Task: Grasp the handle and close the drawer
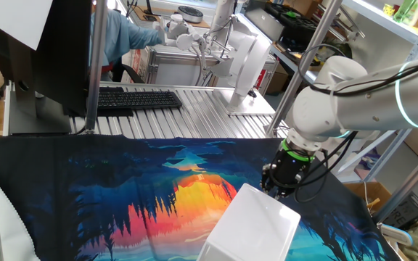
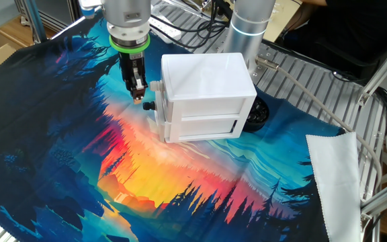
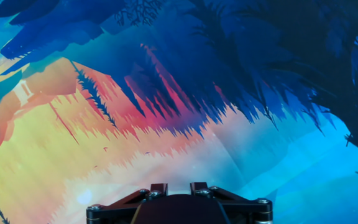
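The glossy white drawer unit [image 2: 207,81] stands on the printed cloth; it also shows at the bottom of one fixed view [image 1: 256,225]. Its left face carries two small knob handles, an upper one [image 2: 156,86] and a lower one [image 2: 150,105]. How far the drawer stands out is not clear. My gripper [image 2: 138,94] points down just left of the upper handle, close to it but with nothing between its fingers, which are slightly apart. In one fixed view it [image 1: 278,185] is right behind the unit's top edge. The hand view shows only the fingertips [image 3: 159,186] over bare cloth.
The colourful sunset cloth [image 2: 79,154] covers the table. A black round object [image 2: 257,114] lies behind the unit's right side. A white cloth [image 2: 334,175] lies at the right. A keyboard [image 1: 136,99] and an upright white panel [image 1: 249,61] stand on the far metal table.
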Robot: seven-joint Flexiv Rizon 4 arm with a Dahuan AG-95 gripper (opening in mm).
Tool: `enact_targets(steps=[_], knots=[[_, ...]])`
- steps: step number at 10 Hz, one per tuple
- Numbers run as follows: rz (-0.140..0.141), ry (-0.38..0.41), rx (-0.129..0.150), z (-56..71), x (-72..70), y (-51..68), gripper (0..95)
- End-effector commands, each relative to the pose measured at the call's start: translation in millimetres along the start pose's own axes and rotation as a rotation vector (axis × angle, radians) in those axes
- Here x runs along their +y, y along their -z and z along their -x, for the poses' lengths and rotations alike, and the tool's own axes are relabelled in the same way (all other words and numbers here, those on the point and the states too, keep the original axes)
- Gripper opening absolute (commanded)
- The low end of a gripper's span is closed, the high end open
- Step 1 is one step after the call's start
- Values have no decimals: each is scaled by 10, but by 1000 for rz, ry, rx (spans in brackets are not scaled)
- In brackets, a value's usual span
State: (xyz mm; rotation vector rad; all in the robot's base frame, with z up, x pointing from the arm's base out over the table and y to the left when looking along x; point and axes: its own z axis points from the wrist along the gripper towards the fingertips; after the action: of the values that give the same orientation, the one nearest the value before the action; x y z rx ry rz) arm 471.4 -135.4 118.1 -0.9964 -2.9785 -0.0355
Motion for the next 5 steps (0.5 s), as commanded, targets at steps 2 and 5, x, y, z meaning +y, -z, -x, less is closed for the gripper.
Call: enact_targets(steps=[2, 5], knots=[[0, -1, 0, -5, 3, -5, 190], [-3, -19, 3, -25, 4, -31, 380]])
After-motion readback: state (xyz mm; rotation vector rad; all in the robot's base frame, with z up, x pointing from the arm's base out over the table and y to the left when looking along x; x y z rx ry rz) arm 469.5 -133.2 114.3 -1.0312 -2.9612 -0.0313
